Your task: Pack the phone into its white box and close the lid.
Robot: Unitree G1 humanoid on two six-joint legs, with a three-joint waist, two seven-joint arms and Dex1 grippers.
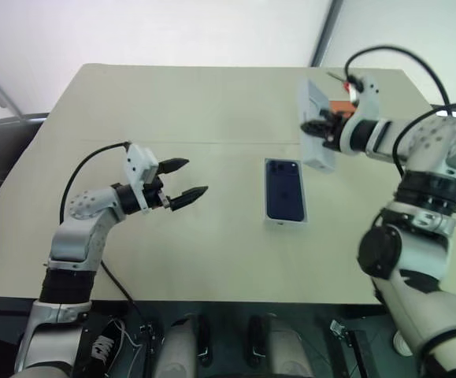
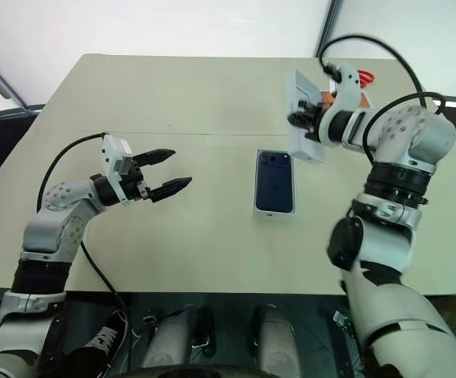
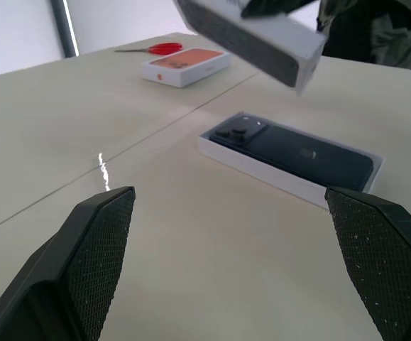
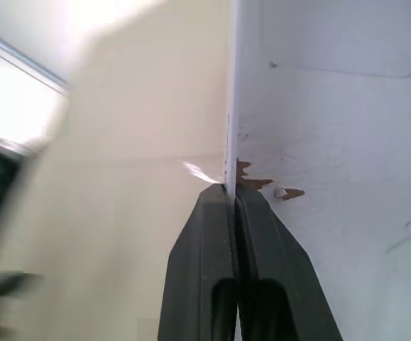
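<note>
The dark navy-blue glossy phone [image 1: 284, 190] lay in its shallow white cardboard tray [image 1: 286, 221] on the beige bench [image 1: 172, 110]. The right tool [image 1: 320, 126] pinched the all-white cardboard lid [image 1: 317, 118] aloft beside it; lowering it to the bench beside the tray appeared next. The left tool [image 1: 188, 179] gaped wide.

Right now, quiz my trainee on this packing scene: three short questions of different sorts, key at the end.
1. True or false: the phone already lies in the white box.
2. What does the right gripper hold? A) scissors B) the lid C) the phone
3. Fill in: the left gripper hangs with its fingers ____ above the table.

Key: 1 true. 2 B; its fingers are pinched on one wall, and the lid is up off the table. 3 open, holding nothing.
</note>
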